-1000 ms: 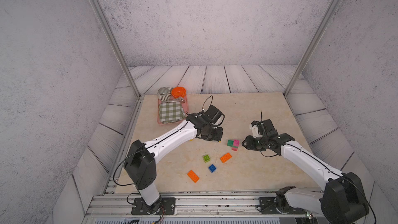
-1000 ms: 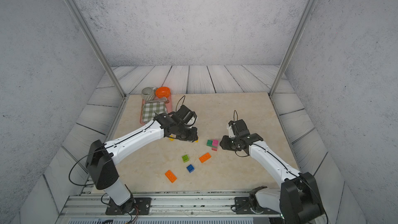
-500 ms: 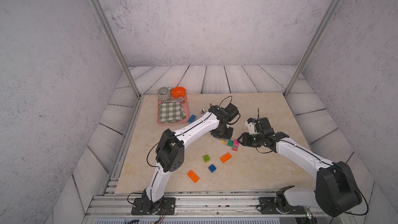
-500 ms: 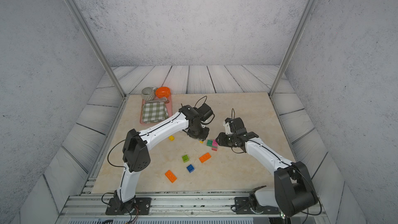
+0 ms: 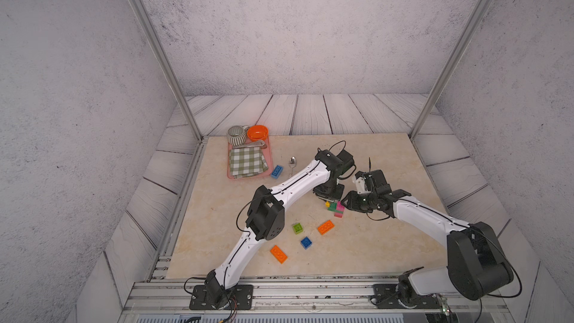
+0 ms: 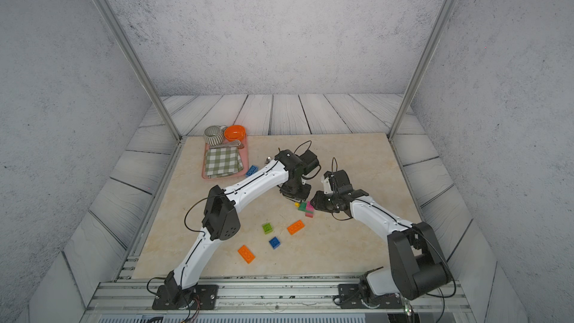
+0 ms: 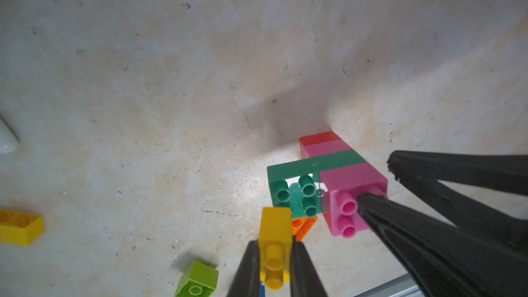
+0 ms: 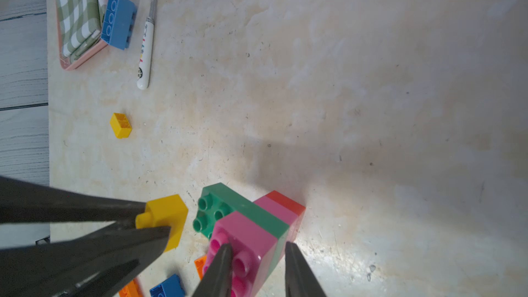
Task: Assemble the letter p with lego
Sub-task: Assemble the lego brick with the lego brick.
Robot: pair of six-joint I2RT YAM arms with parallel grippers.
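Observation:
A small lego stack (image 5: 337,209) stands mid-table: red at the base, then pink, a dark green oblong (image 8: 245,210) and a pink square (image 7: 353,180) on top. My left gripper (image 7: 275,244) is shut on a small yellow brick (image 7: 275,224) and holds it just beside the green brick's bare studs, well above the table. My right gripper (image 8: 257,244) reaches in from the other side. Its jaws stand narrowly apart, one finger over the top pink brick's studs and the other beside its wall. Both grippers meet at the stack in both top views.
Loose lego lies nearer the front: a lime brick (image 5: 297,228), two orange oblongs (image 5: 325,227) (image 5: 278,254) and a blue square (image 5: 306,242). Another yellow brick (image 8: 121,125) lies apart. A blue oblong (image 5: 276,171) and a spoon (image 5: 292,163) lie by the pink tray (image 5: 248,177) holding cloth, mug and bowl.
My left arm swung right and brought the yellow brick up to the stack. My right gripper moved left onto the stack's top pink brick and its jaws narrowed.

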